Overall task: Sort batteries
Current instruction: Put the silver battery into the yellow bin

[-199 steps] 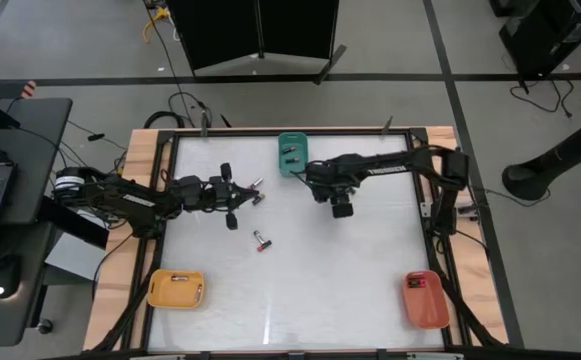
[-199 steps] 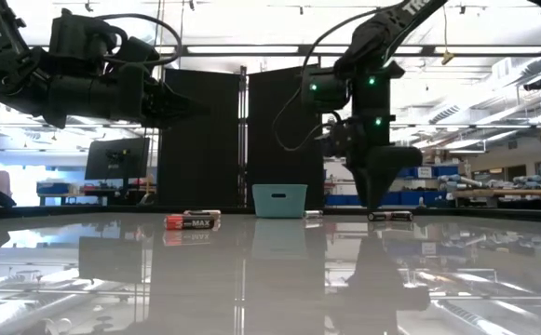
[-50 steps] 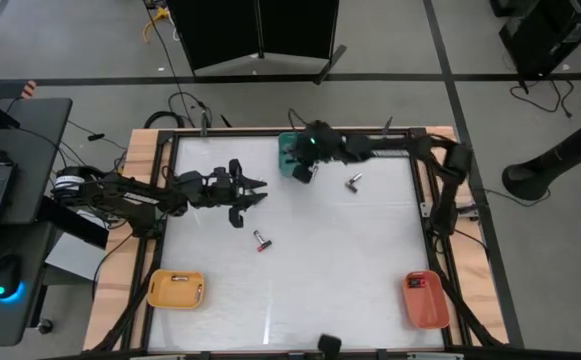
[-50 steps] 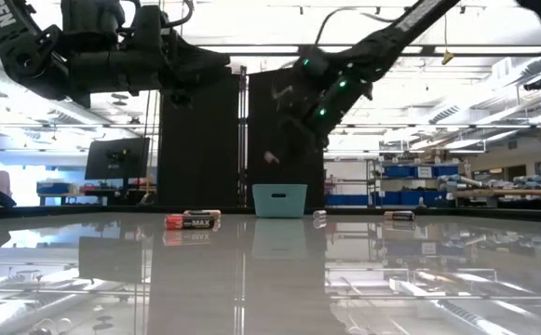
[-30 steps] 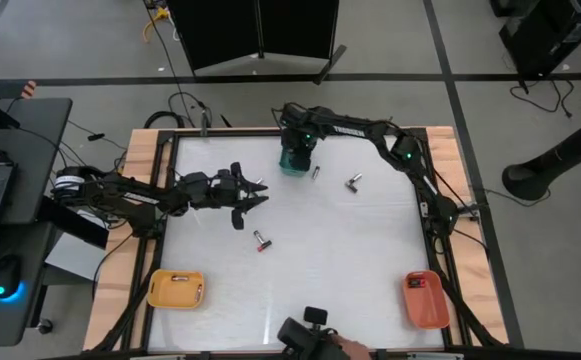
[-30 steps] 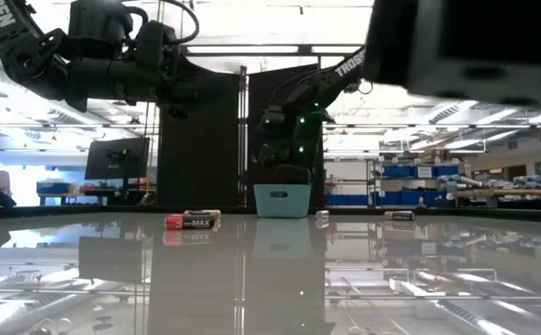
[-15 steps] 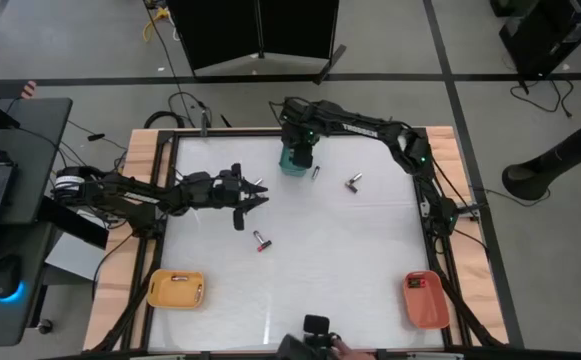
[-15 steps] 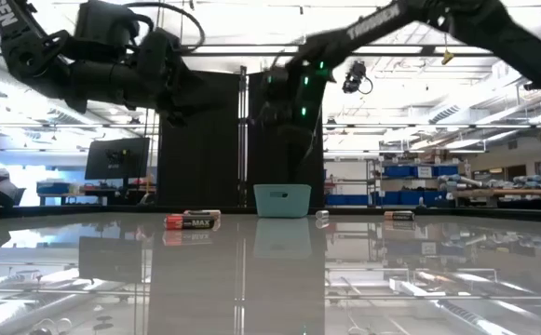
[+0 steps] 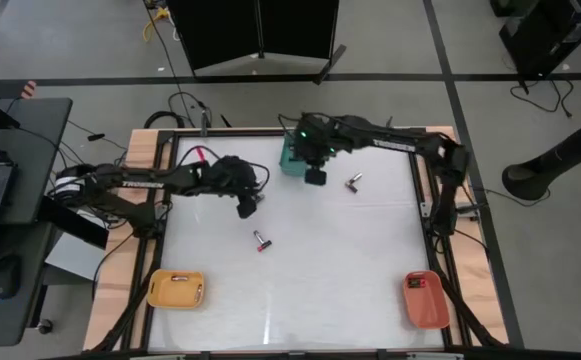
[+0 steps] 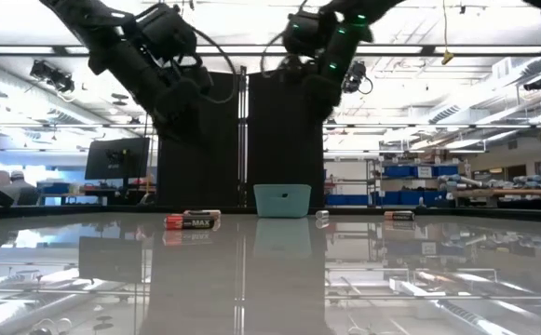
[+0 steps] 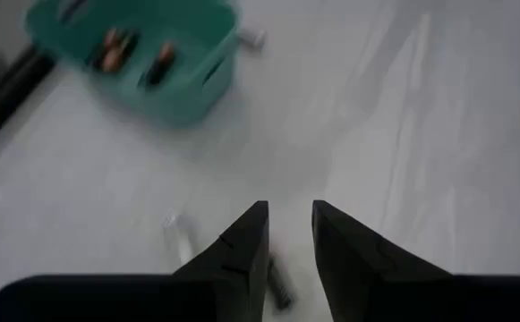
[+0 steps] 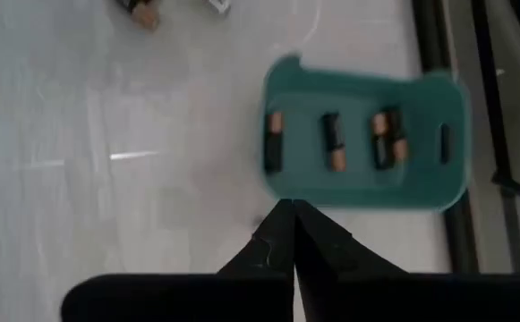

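A teal tray (image 9: 292,155) at the table's far edge holds several batteries (image 12: 336,141). Loose batteries lie on the white table: right of the tray (image 9: 352,183), near the middle (image 9: 261,240), and two more, a silvery one (image 11: 177,240) and a dark one (image 11: 279,282), right below my left gripper. My left gripper (image 11: 288,209) hangs open above the table, left of the tray, slanting down, with nothing between its fingers. My right gripper (image 12: 288,207) is shut and empty, raised just off the tray's near side (image 9: 315,177).
A yellow tray (image 9: 176,289) with batteries stands at the near left corner and a red tray (image 9: 425,298) at the near right. A wooden frame (image 9: 140,240) rims the table. The middle and near part of the table is bare white surface.
My right gripper has moved toward the teal tray and has risen. My left gripper has tipped from nearly level to slanting down over the two batteries beside it and has come down a little.
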Robot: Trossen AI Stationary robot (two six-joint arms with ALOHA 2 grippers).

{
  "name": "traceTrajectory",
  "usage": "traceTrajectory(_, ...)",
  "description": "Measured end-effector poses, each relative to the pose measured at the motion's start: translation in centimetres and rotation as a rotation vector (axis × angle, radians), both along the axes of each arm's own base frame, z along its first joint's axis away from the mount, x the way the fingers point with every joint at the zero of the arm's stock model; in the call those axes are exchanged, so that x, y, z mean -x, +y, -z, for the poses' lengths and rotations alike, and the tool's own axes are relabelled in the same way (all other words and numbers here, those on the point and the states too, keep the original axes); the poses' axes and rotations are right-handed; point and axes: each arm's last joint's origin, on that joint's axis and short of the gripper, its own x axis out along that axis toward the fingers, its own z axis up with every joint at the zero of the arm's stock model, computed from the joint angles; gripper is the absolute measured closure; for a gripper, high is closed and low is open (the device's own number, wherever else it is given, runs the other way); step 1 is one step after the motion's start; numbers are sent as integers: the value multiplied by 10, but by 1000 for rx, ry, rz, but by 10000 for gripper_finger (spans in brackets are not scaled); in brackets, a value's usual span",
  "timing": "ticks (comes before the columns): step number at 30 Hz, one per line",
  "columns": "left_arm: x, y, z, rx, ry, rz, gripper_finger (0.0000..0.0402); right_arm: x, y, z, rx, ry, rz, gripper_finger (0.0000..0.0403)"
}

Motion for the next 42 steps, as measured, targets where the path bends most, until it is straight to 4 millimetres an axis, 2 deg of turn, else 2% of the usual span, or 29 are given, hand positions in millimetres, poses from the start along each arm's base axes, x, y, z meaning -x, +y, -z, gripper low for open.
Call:
traceTrajectory(5, 8, 14, 0, 47, 51, -93, 305, 30, 26, 22, -11, -104, 48, 388)
traceTrajectory(10, 10, 24, 5, 123, 51, -76, 272, 57, 52, 45, -16, -213, 87, 391)
traceTrajectory(14, 4, 30, 17, 138, 75, -87, 238, 73, 71, 58, 1, -277, 102, 394)
traceTrajectory(18, -3, 37, 29, 117, 85, -121, 212, 83, 84, 59, 35, -352, 117, 385)
traceTrajectory(26, -12, 54, 53, 103, 179, -203, 202, 87, 101, 62, 90, -444, 91, 394)
traceTrajectory(31, -20, 62, 63, 117, 215, -211, 202, 86, 105, 65, 92, -442, 75, 384)
traceTrajectory(36, -24, 65, 75, 132, 249, -216, 202, 85, 107, 65, 112, -438, 69, 394)
traceTrajectory(42, -22, 69, 79, 142, 262, -230, 227, 84, 108, 64, 118, -453, 62, 386)
